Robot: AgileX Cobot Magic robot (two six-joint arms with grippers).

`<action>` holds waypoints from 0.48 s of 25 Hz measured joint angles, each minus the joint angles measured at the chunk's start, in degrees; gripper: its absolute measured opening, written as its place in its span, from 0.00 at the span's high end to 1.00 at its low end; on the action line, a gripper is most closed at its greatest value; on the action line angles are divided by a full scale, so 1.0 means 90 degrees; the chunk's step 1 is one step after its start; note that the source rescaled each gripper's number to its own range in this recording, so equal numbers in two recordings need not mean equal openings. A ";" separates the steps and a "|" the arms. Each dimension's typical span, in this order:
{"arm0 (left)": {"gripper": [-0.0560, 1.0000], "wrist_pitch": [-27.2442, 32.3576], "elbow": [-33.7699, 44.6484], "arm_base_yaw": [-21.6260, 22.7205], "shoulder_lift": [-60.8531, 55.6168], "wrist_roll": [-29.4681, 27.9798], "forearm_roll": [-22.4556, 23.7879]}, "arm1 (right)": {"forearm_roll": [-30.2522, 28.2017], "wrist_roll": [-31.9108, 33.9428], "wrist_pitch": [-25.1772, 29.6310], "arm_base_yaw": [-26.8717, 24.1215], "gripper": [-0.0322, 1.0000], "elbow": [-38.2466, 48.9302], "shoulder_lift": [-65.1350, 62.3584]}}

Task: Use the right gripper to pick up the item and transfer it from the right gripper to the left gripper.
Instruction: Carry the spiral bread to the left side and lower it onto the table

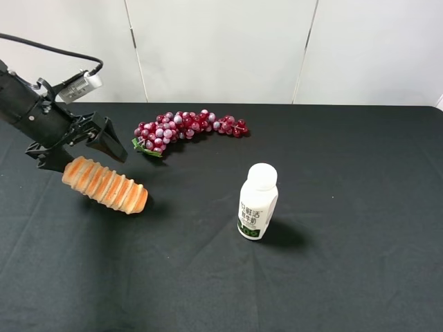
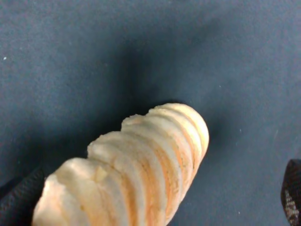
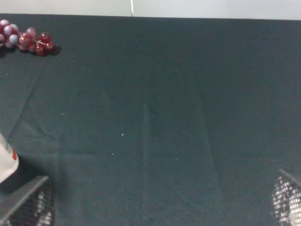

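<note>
The item, a golden-tan ridged bread roll (image 1: 105, 185), is in the air above the left of the black cloth, its shadow apart from it. My left gripper (image 1: 84, 153) reaches in from the left, with its jaws spread wide over the roll's left end. In the left wrist view the roll (image 2: 141, 169) is close to the left one of the two fingertips (image 2: 16, 202), which stand far apart and do not press it. My right gripper (image 3: 157, 207) is out of the exterior view. Its wrist view shows its fingertips (image 3: 28, 202) wide apart over bare cloth, holding nothing.
A red grape bunch (image 1: 187, 128) lies at the back, left of centre, and its end also shows in the right wrist view (image 3: 26, 40). A white milk bottle (image 1: 257, 202) stands upright near the middle, its edge showing in the right wrist view (image 3: 7, 162). A white wall lies behind the table.
</note>
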 joint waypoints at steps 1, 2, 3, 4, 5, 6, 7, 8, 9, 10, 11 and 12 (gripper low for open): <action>0.00 0.0084 -0.0084 0.0000 -0.0039 -0.0035 0.0108 | 0.0000 0.0000 0.0000 0.0000 0.00 0.0000 0.0000; 0.00 0.0119 -0.0155 0.0000 -0.0083 -0.0067 0.0196 | 0.0000 0.0000 0.0000 0.0000 0.00 0.0000 0.0000; 0.00 0.0144 -0.0262 0.0000 -0.0158 -0.0134 0.0308 | 0.0000 0.0000 0.0000 0.0000 0.00 0.0000 0.0000; 0.00 0.0151 -0.0333 0.0000 -0.0243 -0.0216 0.0437 | 0.0000 0.0000 0.0000 0.0000 0.00 0.0000 0.0000; 0.00 0.0151 -0.0413 0.0000 -0.0340 -0.0295 0.0571 | 0.0000 0.0000 0.0000 0.0000 0.00 0.0000 0.0000; 0.00 0.0156 -0.0486 0.0000 -0.0420 -0.0404 0.0688 | 0.0000 0.0000 0.0000 0.0000 0.00 0.0000 0.0000; 0.00 0.0164 -0.0545 0.0000 -0.0501 -0.0496 0.0812 | 0.0000 0.0000 0.0000 0.0000 0.00 0.0000 0.0000; 0.00 0.0187 -0.0607 0.0000 -0.0605 -0.0613 0.0983 | 0.0000 0.0000 0.0000 0.0000 0.00 0.0000 0.0000; 0.00 0.0204 -0.0663 0.0000 -0.0693 -0.0703 0.1108 | 0.0000 0.0000 0.0000 0.0000 0.00 0.0000 0.0000; 0.00 0.0204 -0.0663 0.0000 -0.0693 -0.0703 0.1108 | 0.0000 0.0000 0.0000 0.0000 0.00 0.0000 0.0000; 0.00 0.0229 -0.0705 0.0000 -0.0766 -0.0844 0.1256 | 0.0000 0.0000 0.0000 0.0000 0.00 0.0000 0.0000; 0.00 0.0280 -0.0738 0.0000 -0.0863 -0.0945 0.1404 | 0.0000 0.0000 0.0000 0.0000 0.00 0.0000 0.0000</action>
